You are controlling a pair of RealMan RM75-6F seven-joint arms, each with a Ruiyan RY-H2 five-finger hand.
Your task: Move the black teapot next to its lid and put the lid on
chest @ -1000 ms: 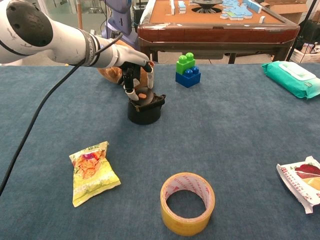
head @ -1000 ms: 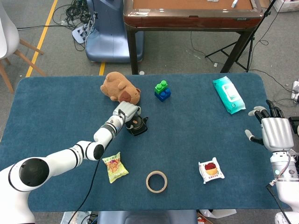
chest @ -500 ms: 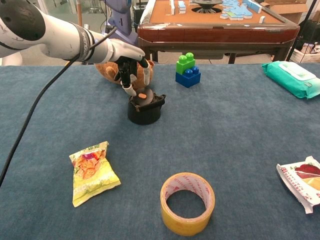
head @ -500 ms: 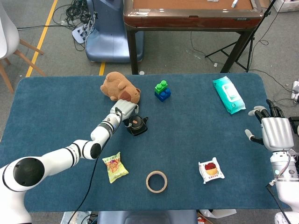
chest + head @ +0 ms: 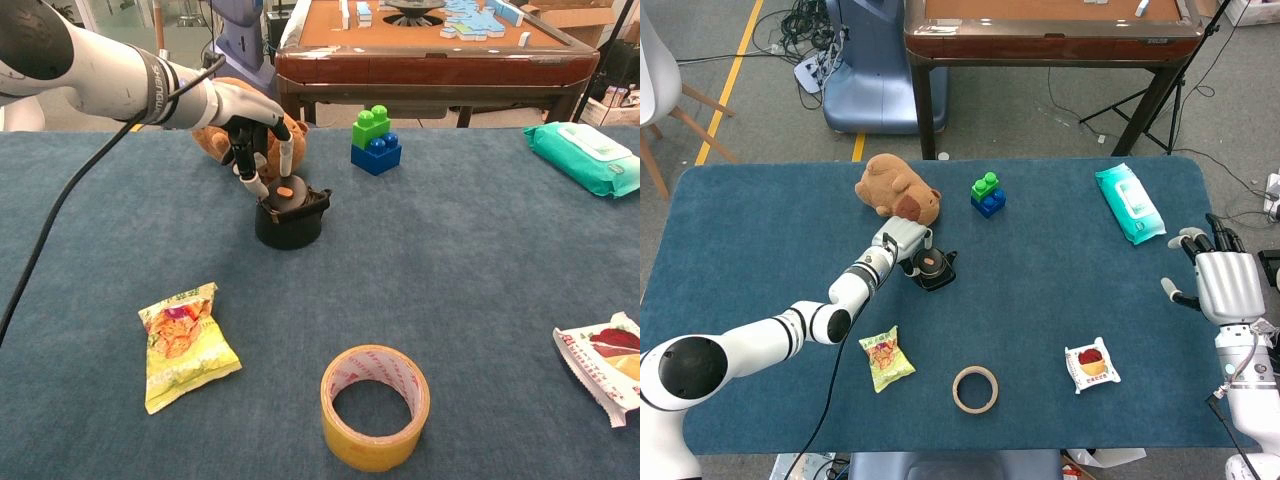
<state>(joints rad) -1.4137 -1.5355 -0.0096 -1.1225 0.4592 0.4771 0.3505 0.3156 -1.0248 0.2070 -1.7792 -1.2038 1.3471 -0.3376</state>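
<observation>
The black teapot (image 5: pixel 933 270) (image 5: pixel 290 216) stands upright on the blue table (image 5: pixel 1060 290), left of centre. Its black lid (image 5: pixel 284 192), with an orange knob, sits on top of it. My left hand (image 5: pixel 898 240) (image 5: pixel 256 125) hovers just up and left of the pot with its fingers (image 5: pixel 248 178) spread and pointing down, holding nothing. One fingertip is close to the lid's left edge; whether it touches I cannot tell. At the table's right edge my right hand (image 5: pixel 1217 284) is open and empty; it does not show in the chest view.
A brown plush toy (image 5: pixel 896 187) (image 5: pixel 215 140) lies right behind my left hand. A green and blue block (image 5: pixel 987 194) (image 5: pixel 376 140) and a wipes pack (image 5: pixel 1129 203) sit further back. Nearer are a yellow snack bag (image 5: pixel 185 345), a tape roll (image 5: pixel 376 405) and a red-white packet (image 5: pixel 1092 365).
My left hand has barely moved and is still close to the lid, with its fingers closing slightly. The lid stays on the teapot. The right hand has barely moved.
</observation>
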